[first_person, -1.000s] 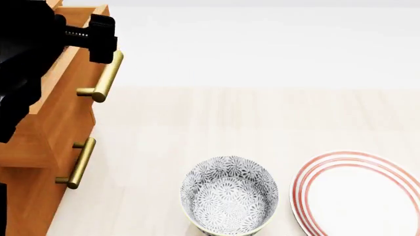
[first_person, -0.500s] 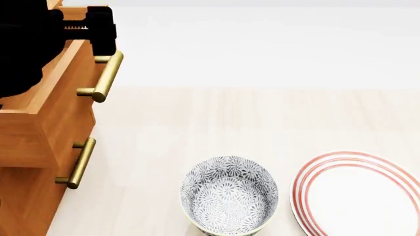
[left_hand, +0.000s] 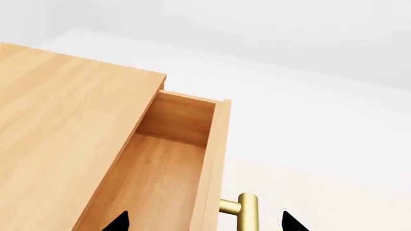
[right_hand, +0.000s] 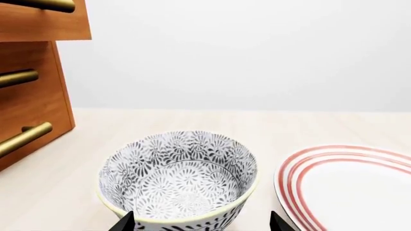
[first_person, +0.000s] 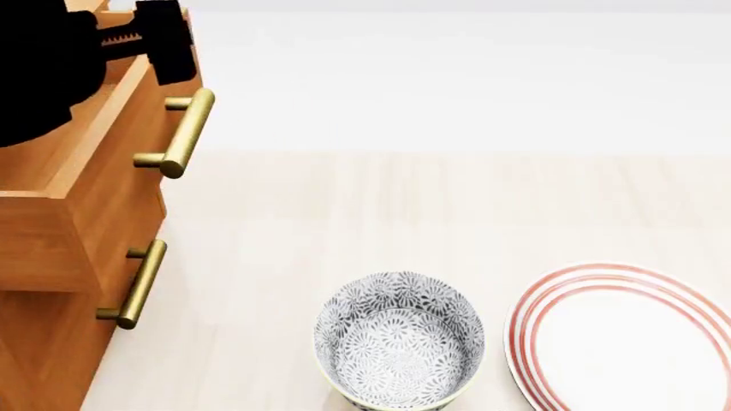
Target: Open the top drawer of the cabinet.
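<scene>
left pincer (first_person: pixel 160 47) has risen off the brass handle (first_person: pixel 183 133) | jaws apart, empty | top drawer (left_hand: pixel 173 168) pulled out of cabinet (left_hand: pixel 57 134) | right pincer (right_hand: pixel 199 224) spread before patterned bowl (right_hand: pixel 180 175)

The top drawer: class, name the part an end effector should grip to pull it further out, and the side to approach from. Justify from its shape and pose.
Grip the brass bar handle of the top drawer, coming from the open front side. The bar stands off the drawer front on short posts, leaving a gap behind it, so jaws can probably close across its thin round section midway between the posts.
</scene>
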Tool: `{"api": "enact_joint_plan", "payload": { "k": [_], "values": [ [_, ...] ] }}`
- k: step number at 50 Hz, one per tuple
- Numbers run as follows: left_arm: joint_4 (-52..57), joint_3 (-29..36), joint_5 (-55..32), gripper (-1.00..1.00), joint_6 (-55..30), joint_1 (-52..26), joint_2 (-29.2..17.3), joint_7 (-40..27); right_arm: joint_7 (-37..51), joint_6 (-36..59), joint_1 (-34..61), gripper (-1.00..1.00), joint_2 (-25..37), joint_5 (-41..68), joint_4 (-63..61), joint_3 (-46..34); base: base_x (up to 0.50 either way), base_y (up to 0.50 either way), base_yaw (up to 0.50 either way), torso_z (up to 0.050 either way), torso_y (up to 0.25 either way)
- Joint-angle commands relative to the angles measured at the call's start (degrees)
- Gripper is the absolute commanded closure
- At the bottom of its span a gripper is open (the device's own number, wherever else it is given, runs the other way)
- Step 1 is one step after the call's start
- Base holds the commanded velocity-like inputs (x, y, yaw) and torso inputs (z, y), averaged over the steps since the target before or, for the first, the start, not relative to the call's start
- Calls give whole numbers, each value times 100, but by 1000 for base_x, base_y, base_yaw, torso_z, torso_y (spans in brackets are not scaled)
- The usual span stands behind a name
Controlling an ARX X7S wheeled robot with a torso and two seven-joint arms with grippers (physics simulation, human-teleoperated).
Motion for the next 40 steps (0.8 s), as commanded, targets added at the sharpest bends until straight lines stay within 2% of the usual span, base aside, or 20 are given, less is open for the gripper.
{"api": "enact_joint_plan", "payload": {
  "k": [1, 16, 40],
  "values": [
    [-414, -641, -395, -100, 181, -189, 147, -303, -118, -19, 22, -100, -110, -67, 28, 136, 0, 0, 0, 0, 0],
    [-703, -672, -1090, -100, 394, -288, 138, -663, -108, -31, 22, -100, -98, -55, 28, 113, 0, 0, 0, 0, 0],
    [-1629, -542, -1207, -100, 998, -524, -9, -706, -82, -1, 61, -100, -86, -13, 51, 95, 0, 0, 0, 0, 0]
  ]
}}
